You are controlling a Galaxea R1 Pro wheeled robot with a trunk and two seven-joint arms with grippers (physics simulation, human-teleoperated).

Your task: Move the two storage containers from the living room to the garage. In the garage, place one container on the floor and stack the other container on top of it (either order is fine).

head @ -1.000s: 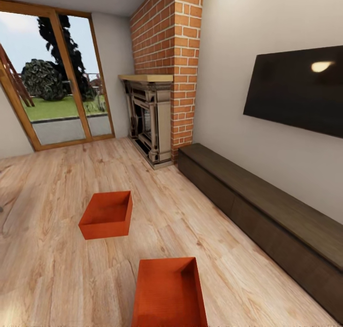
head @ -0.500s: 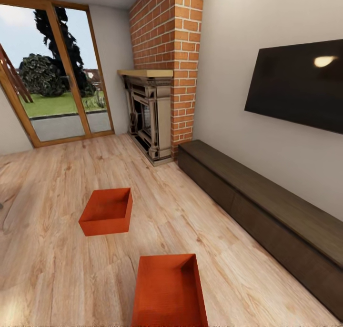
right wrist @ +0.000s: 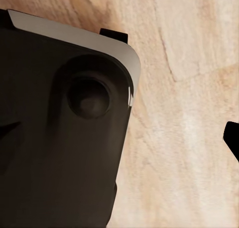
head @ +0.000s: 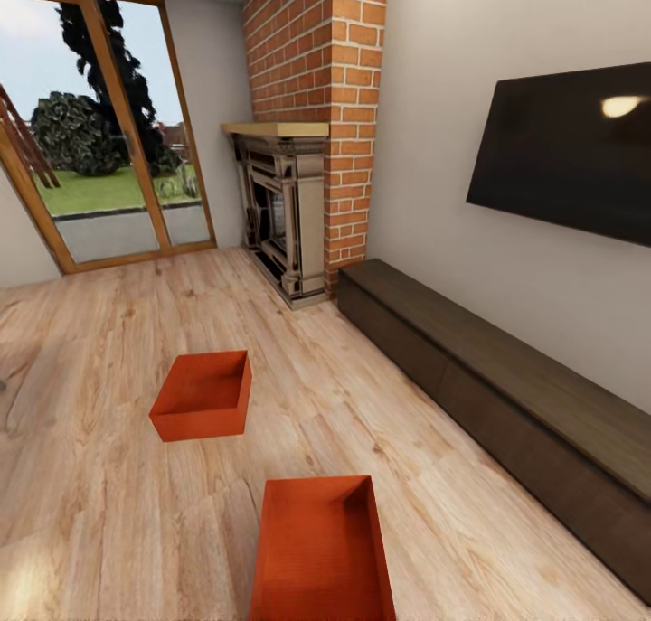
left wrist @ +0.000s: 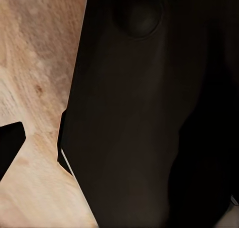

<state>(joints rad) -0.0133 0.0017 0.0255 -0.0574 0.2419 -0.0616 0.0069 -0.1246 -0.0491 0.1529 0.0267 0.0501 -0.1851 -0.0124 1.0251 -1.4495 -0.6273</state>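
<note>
Storage containers, near (head: 321, 549) and far (head: 202, 395) (hand state I cannot tell), have thin walls that a careless grasp could tip.

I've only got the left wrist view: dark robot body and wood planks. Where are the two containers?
Observer: In the head view, the near container sits on the wood floor just ahead, cut off by the picture's bottom edge.
Operator: And the other one?
Observer: The far container lies farther off and to the left, apart from the first, also on the planks.
Operator: Anything inside them?
Observer: Both stand upright, open side up, and look empty.
</note>
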